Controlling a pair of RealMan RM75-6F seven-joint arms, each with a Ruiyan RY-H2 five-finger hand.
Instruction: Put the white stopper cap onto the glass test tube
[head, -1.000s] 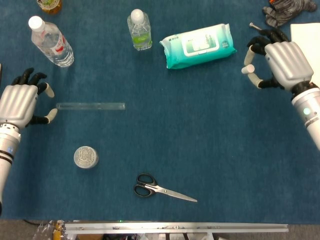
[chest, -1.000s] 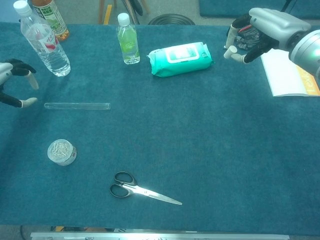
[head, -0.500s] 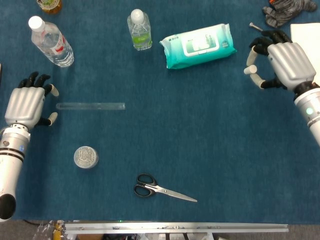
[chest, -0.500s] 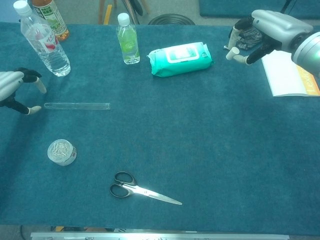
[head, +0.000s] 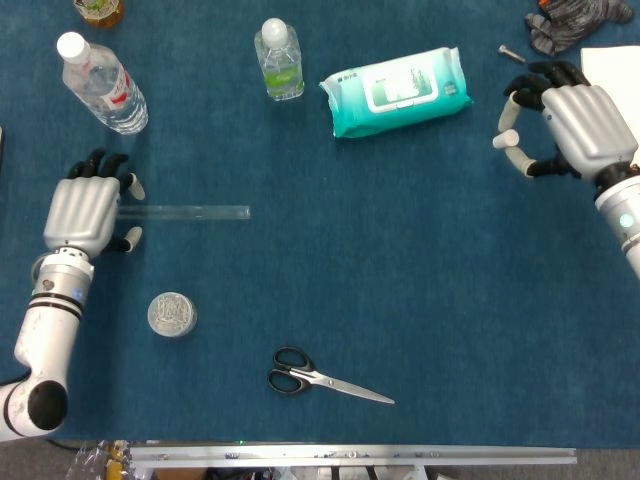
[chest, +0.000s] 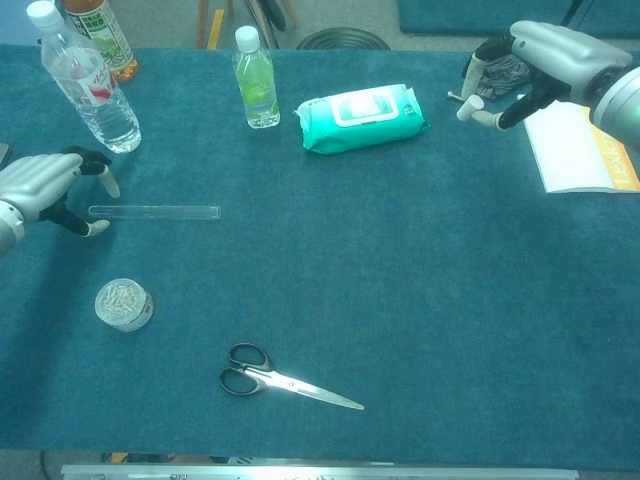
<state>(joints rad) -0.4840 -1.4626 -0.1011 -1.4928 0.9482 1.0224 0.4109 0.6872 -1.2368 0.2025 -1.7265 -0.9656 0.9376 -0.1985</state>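
The glass test tube (head: 185, 212) (chest: 158, 211) lies flat on the blue cloth at the left, pointing left to right. My left hand (head: 83, 213) (chest: 42, 187) hovers at its left end, fingers apart, a fingertip on either side of the tube, holding nothing. A small metal screw lies at the far right next to a grey cloth. My right hand (head: 578, 125) (chest: 545, 55) is just below and right of it, fingers curled, with the white stopper cap held between their tips.
A water bottle (head: 100, 82), a small green bottle (head: 279, 62) and a teal wipes pack (head: 396, 90) line the far side. A round tin (head: 172, 314) and scissors (head: 325, 378) lie near the front. A grey cloth (head: 575, 22) and a booklet (chest: 575, 150) sit at the right.
My left hand has moved right until its fingers straddle the tube's left end. My right hand has drifted slightly right. The tube has not moved.
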